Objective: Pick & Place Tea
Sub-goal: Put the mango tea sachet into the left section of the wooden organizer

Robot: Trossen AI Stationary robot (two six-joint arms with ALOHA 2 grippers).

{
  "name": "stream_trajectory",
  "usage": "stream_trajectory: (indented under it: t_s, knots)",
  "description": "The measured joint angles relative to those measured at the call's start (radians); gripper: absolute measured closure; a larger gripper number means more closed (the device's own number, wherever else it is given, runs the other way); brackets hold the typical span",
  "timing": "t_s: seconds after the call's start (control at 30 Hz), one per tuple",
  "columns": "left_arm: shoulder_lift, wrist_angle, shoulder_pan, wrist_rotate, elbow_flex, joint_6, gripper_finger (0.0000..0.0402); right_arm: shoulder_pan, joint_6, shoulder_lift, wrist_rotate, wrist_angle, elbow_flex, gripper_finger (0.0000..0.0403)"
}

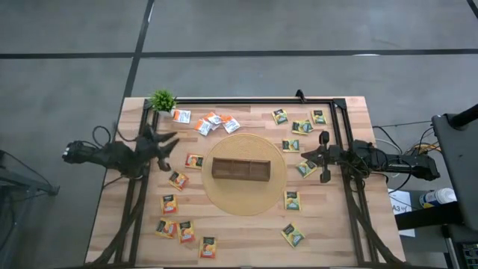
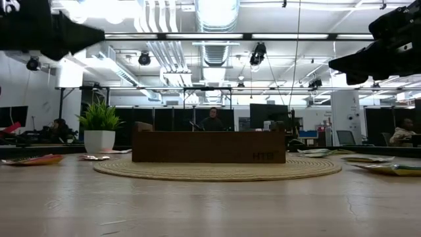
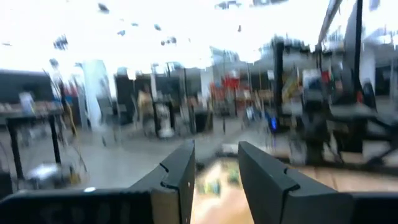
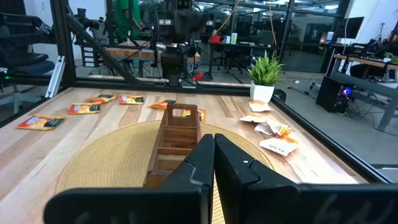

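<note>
Wooden table (image 1: 246,243) w/ round woven mat (image 1: 246,203) at centre – wooden tray (image 1: 240,169) on it; tea sachets (image 1: 179,179) scattered around; potted plant (image 1: 162,100) at far-left corner.

The left wrist view is motion-blurred throughout: the room behind is smeared, and the green-and-yellow patch between the left gripper's (image 3: 216,180) fingers (image 3: 180,180) cannot be identified. In the low view, both arms are cut off by the top edge; only 2 dark masses show at the upper corners. The wooden tray (image 2: 208,146) hides whatever lies behind it. The tea sachets (image 2: 36,159) appear edge-on there, so their print is unreadable. In the high view, the sachet lettering is too small to read.
</note>
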Motion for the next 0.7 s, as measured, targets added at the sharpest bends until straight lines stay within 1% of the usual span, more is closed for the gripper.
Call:
stream_trajectory:
  t_s: [0.1, 0.17, 0.23, 0.27, 0.3, 0.43, 0.47, 0.5, 0.53, 0.6, 0.63, 0.7]
  knots:
    - [0.0, 0.153, 0.0, 0.0, 0.0, 0.058, 0.0284, 0.0, 0.0, 0.0, 0.0, 0.0, 0.0, 0.0394]
    - [0.0, 0.229, 0.0, 0.002, 0.001, 0.031, 0.0284, 0.0, 0.0, 0.0, 0.0, 0.0, 0.0, 0.0394]
    - [0.0, 0.271, 0.0, 0.029, 0.001, -0.02, 0.0284, 0.0, 0.0, 0.0, 0.0, 0.0, 0.0, 0.0394]
    - [0.0, 0.28, 0.0, 0.068, 0.001, -0.047, 0.0284, 0.0, 0.0, 0.0, 0.0, 0.0, 0.0, 0.0394]
    - [0.0, 0.283, 0.0, 0.129, 0.001, -0.068, 0.0284, 0.0, 0.0, 0.0, 0.0, 0.0, 0.0, 0.0394]
    - [0.018, 0.277, 0.0, 0.476, 0.025, -0.147, 0.0284, 0.0, 0.0, 0.0, 0.0, 0.0, 0.0, 0.0394]
    - [0.029, 0.278, -0.001, 0.538, 0.038, -0.172, 0.0284, 0.0, 0.0, 0.0, 0.0, 0.0, 0.0, 0.0394]
    - [0.042, 0.278, -0.001, 0.577, 0.05, -0.196, 0.0284, 0.0, 0.0, 0.0, 0.0, 0.0, 0.0, 0.0394]
    - [0.06, 0.272, -0.001, 0.594, 0.063, -0.219, 0.0284, 0.0, 0.0, 0.0, 0.0, 0.0, 0.0, 0.0394]
    - [0.106, 0.242, -0.001, 0.592, 0.086, -0.243, 0.0284, 0.0, 0.0, 0.0, 0.0, 0.0, 0.0, 0.0394]
    - [0.137, 0.226, -0.001, 0.579, 0.098, -0.249, 0.0284, 0.0, 0.0, 0.0, 0.0, 0.0, 0.0, 0.0394]
    - [0.206, 0.199, -0.002, 0.511, 0.129, -0.255, 0.0284, 0.0, 0.0, 0.0, 0.0, 0.0, 0.0, 0.0394]
